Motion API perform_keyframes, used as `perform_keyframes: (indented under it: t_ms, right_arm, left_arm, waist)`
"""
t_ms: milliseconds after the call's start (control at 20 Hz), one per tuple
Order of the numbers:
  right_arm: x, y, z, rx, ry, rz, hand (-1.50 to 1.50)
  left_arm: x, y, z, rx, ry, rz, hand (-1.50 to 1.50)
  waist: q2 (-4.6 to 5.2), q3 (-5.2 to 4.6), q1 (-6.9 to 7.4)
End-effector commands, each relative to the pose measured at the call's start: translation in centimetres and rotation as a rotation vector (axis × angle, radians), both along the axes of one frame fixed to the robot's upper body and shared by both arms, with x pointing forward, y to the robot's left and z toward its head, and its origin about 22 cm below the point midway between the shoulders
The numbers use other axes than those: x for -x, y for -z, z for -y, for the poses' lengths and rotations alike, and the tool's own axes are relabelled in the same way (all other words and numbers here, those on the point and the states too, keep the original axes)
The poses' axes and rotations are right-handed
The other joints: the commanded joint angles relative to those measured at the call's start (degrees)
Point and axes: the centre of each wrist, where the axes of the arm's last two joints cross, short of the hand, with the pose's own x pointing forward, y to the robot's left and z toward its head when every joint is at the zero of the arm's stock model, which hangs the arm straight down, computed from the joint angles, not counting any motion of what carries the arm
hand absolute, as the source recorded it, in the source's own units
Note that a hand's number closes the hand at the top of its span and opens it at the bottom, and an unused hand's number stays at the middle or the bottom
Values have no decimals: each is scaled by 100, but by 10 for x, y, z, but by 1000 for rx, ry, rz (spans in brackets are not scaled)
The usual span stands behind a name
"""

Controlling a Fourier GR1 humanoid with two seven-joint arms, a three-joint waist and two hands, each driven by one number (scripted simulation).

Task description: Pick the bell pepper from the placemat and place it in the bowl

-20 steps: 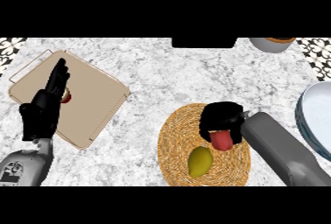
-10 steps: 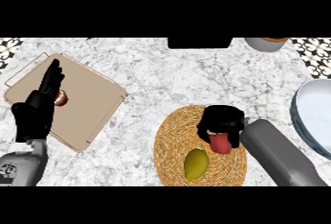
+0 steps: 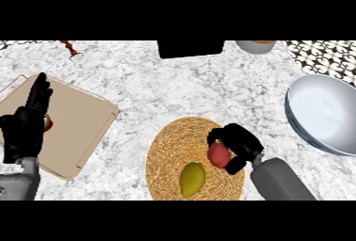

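The counter holds 1 round woven placemat (image 3: 167, 146) with 2 items on it: 1 red pepper (image 3: 219, 154) and 1 yellow-green fruit (image 3: 192, 179). There is 1 pale bowl (image 3: 325, 115) at the right, 1 tan board (image 3: 76, 127) at the left, 1 black box (image 3: 190, 48) and 1 grey cup (image 3: 256, 45) at the far edge. 2 black hands show, 1 left hand (image 3: 26, 126) and 1 right hand (image 3: 238, 143).

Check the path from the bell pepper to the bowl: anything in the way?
Nothing visible. The right robot hand is curled round the red bell pepper on the woven placemat; between it and the bowl, to the right, lies only bare marble counter.
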Motion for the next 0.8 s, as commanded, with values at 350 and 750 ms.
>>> perform_keyframes:
  t_ms: [350,750]
  right_arm:
    - [58,-66,-27,-367,515,173,150]
    - [125,-157,13,-386,800,329,150]
  left_arm:
    - [7,-1,-8,-4,-15,0,0]
    - [-3,-11,7,3,57,27,0]
  waist:
    - [98,79,-52]
    - [289,101,420]
